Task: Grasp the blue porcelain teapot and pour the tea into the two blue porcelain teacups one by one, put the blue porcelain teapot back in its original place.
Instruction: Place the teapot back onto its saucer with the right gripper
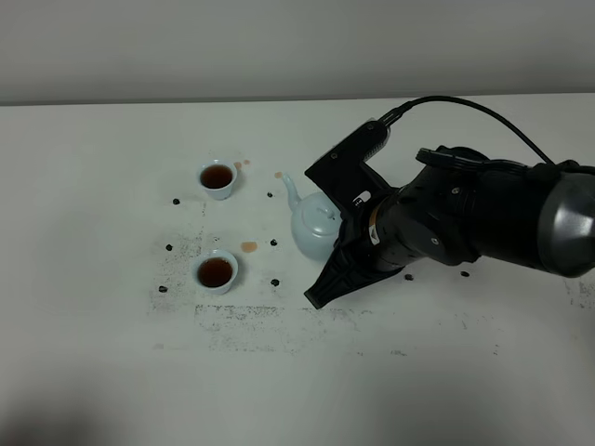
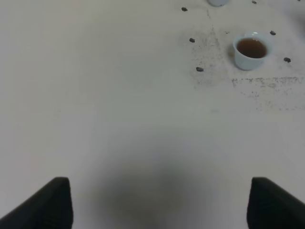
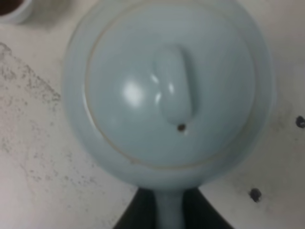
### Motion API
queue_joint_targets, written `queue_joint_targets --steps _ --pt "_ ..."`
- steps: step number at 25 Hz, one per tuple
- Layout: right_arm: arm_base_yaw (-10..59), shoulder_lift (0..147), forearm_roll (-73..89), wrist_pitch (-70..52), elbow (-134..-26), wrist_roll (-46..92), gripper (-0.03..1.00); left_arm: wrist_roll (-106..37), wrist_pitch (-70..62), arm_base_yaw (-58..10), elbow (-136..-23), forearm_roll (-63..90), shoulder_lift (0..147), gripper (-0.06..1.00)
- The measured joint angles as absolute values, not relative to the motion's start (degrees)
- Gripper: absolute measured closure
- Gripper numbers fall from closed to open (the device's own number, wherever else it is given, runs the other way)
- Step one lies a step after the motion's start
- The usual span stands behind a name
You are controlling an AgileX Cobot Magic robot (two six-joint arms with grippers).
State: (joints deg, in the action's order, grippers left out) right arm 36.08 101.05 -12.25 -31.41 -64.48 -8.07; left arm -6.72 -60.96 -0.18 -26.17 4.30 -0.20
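The blue porcelain teapot [image 1: 312, 226] is upright right of the cups, its spout pointing to the far left. My right gripper [image 1: 346, 232] is shut on its handle. The right wrist view looks straight down on the lid and knob [image 3: 174, 90], with the handle [image 3: 169, 212] between two dark fingers. The two blue porcelain teacups, the far one [image 1: 217, 177] and the near one [image 1: 216, 271], both hold dark tea. My left gripper [image 2: 157, 202] is open over bare table, with the near teacup [image 2: 250, 49] well ahead of it.
Small brown tea spots [image 1: 248, 246] lie between the cups and the teapot. Dark specks [image 1: 274, 282] and grey scuff marks [image 1: 242, 316] dot the white table. The right arm's bulky black body [image 1: 483, 209] covers the table's right side.
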Motion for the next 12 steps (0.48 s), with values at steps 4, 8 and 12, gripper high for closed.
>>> queue_joint_targets --steps 4,8,12 --pt "36.08 101.49 -10.81 -28.9 -63.73 -8.07 0.89 -6.72 -60.96 -0.18 -26.17 4.3 -0.2 0.19" --pt "35.82 103.18 -10.52 -28.1 -63.73 -8.07 0.89 -6.66 -60.96 -0.18 -26.17 4.3 -0.2 0.19" --pt "35.03 105.03 -10.05 -28.1 -63.73 -8.07 0.89 -6.66 -60.96 -0.18 -26.17 4.3 -0.2 0.19"
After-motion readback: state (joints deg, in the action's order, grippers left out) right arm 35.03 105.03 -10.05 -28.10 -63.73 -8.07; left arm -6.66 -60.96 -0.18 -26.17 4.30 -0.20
